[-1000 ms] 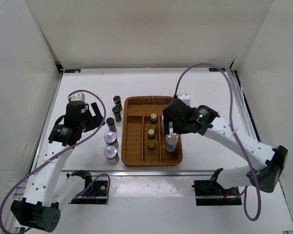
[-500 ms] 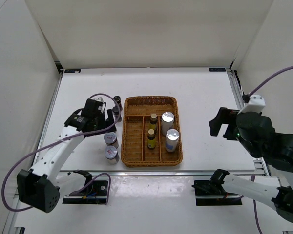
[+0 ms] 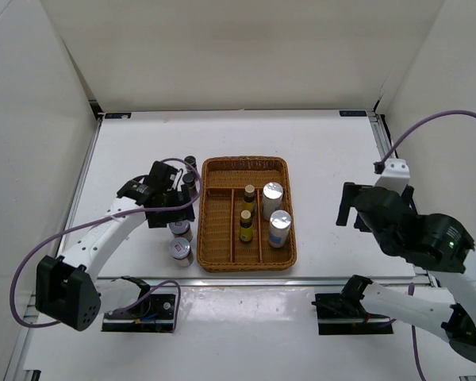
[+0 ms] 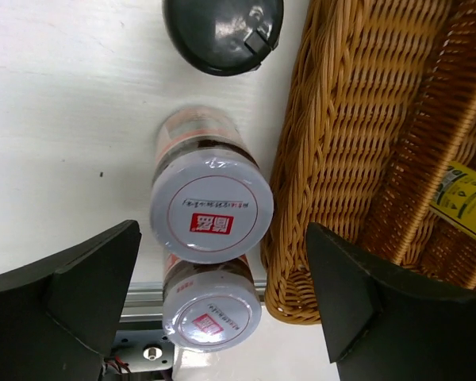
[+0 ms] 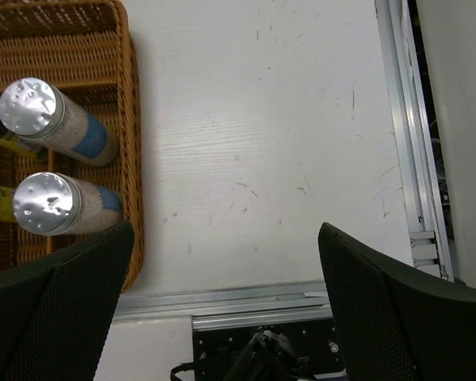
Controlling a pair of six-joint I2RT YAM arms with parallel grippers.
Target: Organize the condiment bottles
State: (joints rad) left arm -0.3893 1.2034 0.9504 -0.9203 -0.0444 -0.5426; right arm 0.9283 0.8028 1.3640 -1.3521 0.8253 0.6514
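The wicker basket (image 3: 222,252) holds two silvery-white cylinders (image 3: 272,191) (image 3: 280,223) in its right compartment and two amber yellow-labelled bottles (image 3: 248,193) (image 3: 245,225) in the middle one. My left gripper (image 3: 168,208) is open above the two silver-lidded red-labelled jars (image 3: 180,249). In the left wrist view the nearer jar (image 4: 212,206) lies between my open fingers (image 4: 87,278), with the second jar (image 4: 212,311) below and a black cap (image 4: 222,28) above. Two dark jars (image 3: 190,163) (image 3: 190,181) stand behind; a third is hidden. My right gripper (image 3: 357,210) is open and empty, right of the basket.
The basket's left compartment (image 3: 215,214) holds nothing. In the right wrist view both cylinders (image 5: 30,107) (image 5: 44,202) stand by the basket's right wall (image 5: 132,119). A metal rail (image 5: 404,119) runs along the table's right edge. White walls enclose the table.
My right gripper let go of the second silvery cylinder in the basket and pulled away to the right. My left gripper moved right and down over the silver-lidded jars.
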